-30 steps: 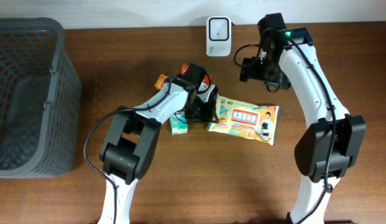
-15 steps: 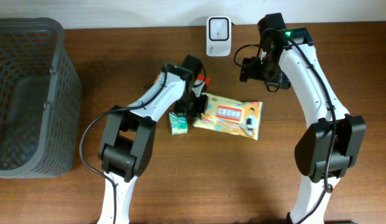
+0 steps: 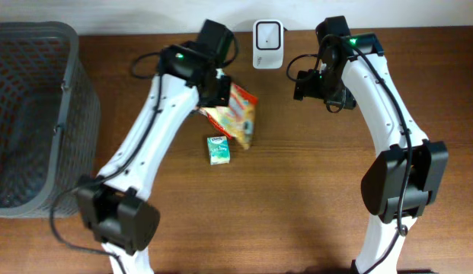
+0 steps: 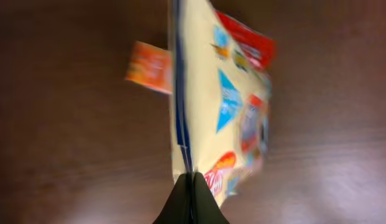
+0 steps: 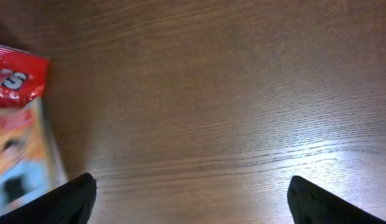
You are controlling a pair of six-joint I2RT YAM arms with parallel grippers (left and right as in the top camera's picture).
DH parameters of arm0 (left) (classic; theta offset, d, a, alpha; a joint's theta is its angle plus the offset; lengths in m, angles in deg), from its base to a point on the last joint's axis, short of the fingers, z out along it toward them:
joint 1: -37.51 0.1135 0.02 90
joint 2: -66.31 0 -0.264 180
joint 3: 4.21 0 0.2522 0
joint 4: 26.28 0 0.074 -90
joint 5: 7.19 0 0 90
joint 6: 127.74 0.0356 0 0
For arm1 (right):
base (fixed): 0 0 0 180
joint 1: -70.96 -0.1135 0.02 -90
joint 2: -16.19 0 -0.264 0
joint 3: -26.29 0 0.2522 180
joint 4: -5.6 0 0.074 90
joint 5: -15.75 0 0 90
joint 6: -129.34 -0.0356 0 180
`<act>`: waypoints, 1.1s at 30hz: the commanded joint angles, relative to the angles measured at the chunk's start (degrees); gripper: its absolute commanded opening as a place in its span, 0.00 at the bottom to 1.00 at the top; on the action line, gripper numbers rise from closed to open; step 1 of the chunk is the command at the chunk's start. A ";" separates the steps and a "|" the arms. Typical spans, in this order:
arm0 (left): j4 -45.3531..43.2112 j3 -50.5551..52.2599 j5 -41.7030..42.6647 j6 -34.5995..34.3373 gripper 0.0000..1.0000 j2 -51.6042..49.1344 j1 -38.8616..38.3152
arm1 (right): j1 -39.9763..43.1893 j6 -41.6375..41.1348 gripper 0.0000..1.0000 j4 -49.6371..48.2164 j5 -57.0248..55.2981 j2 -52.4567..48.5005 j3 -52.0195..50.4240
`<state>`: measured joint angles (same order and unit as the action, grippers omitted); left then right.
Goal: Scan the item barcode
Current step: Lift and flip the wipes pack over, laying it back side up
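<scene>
Dark wood-grain table (image 3: 297,213); grey mesh basket (image 3: 38,114) far left; left gripper (image 4: 191,200) pinched tight on the seam of a glossy yellow snack packet (image 3: 238,114) — edge-on near the rounded white scanner (image 3: 267,34), print unreadable; right gripper (image 5: 193,199) gaping, empty; small green carton (image 3: 218,150) lying flat.

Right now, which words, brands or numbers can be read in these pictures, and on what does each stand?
"S", end of a cut-off white word: red packet end, right wrist view.
Snack bag: print blurred, unreadable.
Green box: print too small.
White scanner: no readable marking.
</scene>
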<state>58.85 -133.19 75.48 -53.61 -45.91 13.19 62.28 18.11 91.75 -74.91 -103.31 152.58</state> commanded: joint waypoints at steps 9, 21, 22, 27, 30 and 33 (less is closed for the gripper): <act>2.03 -1.40 -22.45 1.84 0.00 6.40 -0.07 | 0.09 -0.68 0.99 0.00 -0.92 1.11 1.01; 1.33 -1.40 -47.04 2.29 0.00 6.40 -0.66 | 0.09 -0.68 0.98 0.00 -0.92 1.11 1.01; 0.92 -1.40 -45.05 2.29 0.00 6.38 -0.66 | 0.09 -0.68 0.99 0.00 -0.92 1.14 1.01; 0.66 -0.37 -25.94 2.25 0.00 5.92 -0.68 | 0.09 -0.68 0.98 0.00 -0.94 1.14 1.01; -0.15 2.03 -17.35 1.95 0.00 4.35 -0.87 | 0.09 -0.68 0.99 0.00 -0.92 1.11 1.01; -0.20 4.28 -15.45 -1.68 0.00 1.66 -1.49 | 0.09 -0.68 0.99 0.00 -0.94 1.11 1.01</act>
<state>58.79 -131.38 53.23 -52.26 -41.61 12.36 62.28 18.11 91.75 -74.91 -103.31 152.58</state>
